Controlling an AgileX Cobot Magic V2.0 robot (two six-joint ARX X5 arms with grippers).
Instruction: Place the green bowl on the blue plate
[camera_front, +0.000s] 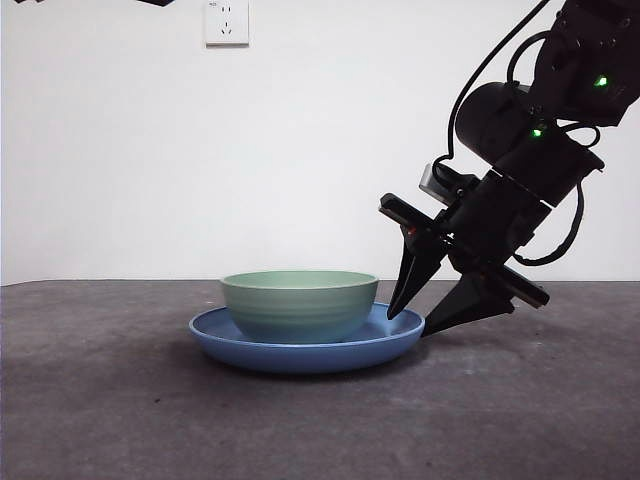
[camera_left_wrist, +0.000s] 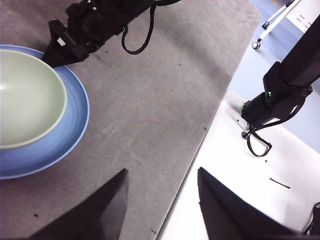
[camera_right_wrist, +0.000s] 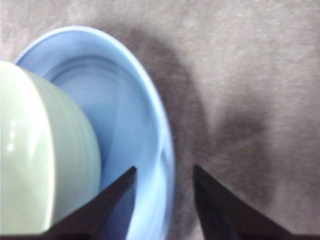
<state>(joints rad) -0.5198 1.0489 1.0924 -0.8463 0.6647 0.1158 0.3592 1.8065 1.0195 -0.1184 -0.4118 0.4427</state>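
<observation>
Green bowl seated on the blue plate, right gripper at the plate's edge.

From the left: the green bowl (camera_front: 299, 303) sits upright inside the blue plate (camera_front: 225, 342) on the dark table (camera_front: 100, 420). Just right of it, the right gripper (camera_front: 422, 322) hangs with jaws spread, straddling the plate's rim and gripping nothing, though whether a tip touches the rim is unclear. The left gripper (camera_left_wrist: 161, 192) waits, released, well apart over the table's edge.
</observation>
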